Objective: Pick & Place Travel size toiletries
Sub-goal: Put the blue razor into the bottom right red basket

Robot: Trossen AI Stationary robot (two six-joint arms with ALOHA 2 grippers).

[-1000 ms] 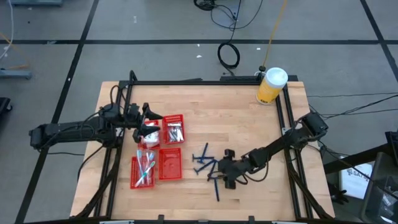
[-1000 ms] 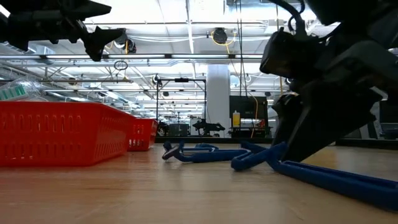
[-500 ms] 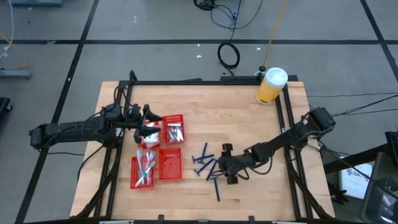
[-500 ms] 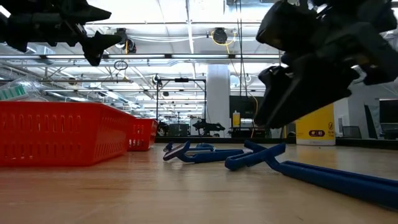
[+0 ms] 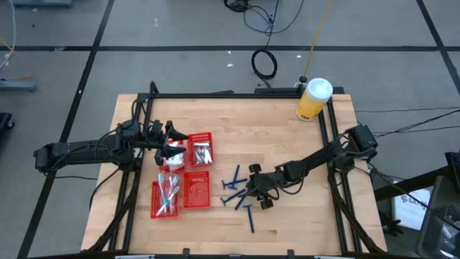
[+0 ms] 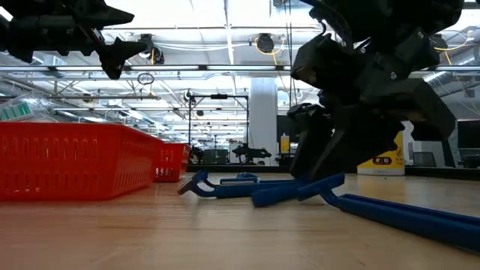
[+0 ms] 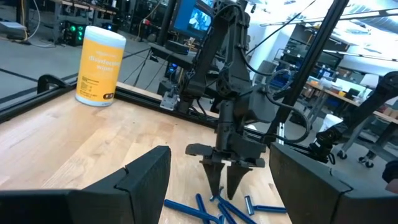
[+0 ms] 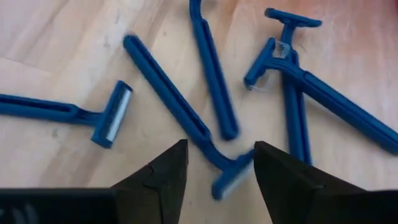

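Note:
Several dark blue razors [image 5: 237, 188] lie loose on the wooden table [image 5: 273, 137]. My right gripper [image 5: 251, 193] is open and points down among them, low over the wood [image 6: 319, 169]. In the right wrist view the head [image 8: 231, 177] of one razor [image 8: 174, 102] lies between its two fingertips. My left gripper [image 5: 178, 144] is open and empty, held above the red baskets. Clear-wrapped toothbrushes [image 5: 169, 194] lie in the near left basket, silver tubes [image 5: 203, 152] in the far right one, and white packets [image 5: 172, 152] under the left gripper. My right gripper stands from above with one finger [image 8: 165, 177] on either side of a razor's head end [image 8: 231, 177], which lies on the table. I cannot tell whether the fingers touch it.
Four red mesh baskets [image 5: 196, 188] sit in a block left of the razors. A yellow jar with a white lid [image 5: 313, 99] stands at the far right corner. A black frame [image 5: 237, 94] runs around the table. Bare wood lies between the razors and the jar.
My right gripper has moved a little toward the table's far side, low among the razors. The razors nearest it have slid a little toward the left. My left gripper has kept still.

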